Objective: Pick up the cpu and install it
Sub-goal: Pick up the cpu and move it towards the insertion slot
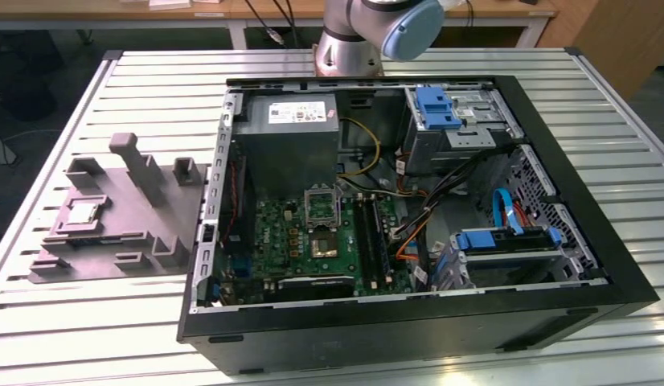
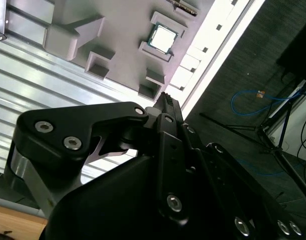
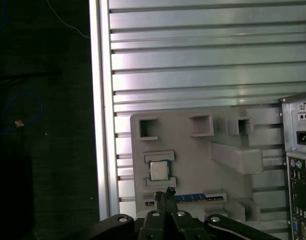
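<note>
The small square silver-topped cpu (image 3: 158,170) sat in the grey plastic fixture (image 3: 193,160) on the slatted metal counter (image 3: 193,50) (exterior view's left of the open computer case (image 1: 418,338)), just ahead of the black claw (image 3: 168,191), which was pressed together, empty and apart from it.

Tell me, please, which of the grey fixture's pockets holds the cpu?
The framed pocket by the fixture's edge on the exterior view's left: the cpu lies flat in it, while the other square pockets look empty.
</note>
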`<state>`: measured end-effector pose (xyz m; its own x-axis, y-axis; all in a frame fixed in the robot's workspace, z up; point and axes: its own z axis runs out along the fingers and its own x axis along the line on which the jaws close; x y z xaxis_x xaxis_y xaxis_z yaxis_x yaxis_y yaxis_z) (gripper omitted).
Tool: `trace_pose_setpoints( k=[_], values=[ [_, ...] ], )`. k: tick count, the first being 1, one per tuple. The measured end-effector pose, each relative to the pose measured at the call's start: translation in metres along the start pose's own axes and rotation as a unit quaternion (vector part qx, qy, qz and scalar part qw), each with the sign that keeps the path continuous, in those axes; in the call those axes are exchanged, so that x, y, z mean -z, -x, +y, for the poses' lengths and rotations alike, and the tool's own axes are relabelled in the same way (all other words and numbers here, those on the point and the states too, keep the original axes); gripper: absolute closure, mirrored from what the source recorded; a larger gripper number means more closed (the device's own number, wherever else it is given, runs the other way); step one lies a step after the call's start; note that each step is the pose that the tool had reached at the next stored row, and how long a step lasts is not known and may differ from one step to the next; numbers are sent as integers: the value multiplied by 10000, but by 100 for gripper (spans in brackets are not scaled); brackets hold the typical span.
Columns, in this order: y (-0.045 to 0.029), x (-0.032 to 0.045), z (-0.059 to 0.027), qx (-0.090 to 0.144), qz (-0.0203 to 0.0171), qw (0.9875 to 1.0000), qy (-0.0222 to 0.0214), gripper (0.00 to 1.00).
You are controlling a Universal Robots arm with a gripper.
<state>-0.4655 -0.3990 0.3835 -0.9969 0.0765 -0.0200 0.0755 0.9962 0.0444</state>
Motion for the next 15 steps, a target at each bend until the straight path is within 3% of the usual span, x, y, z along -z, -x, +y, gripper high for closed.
trace_pose_setpoints(
  k=[9,15],
  values=[
    [-9,0,-1,0,0,10000,0,89],
    [-15,0,-1,0,0,10000,0,65]
  ],
)
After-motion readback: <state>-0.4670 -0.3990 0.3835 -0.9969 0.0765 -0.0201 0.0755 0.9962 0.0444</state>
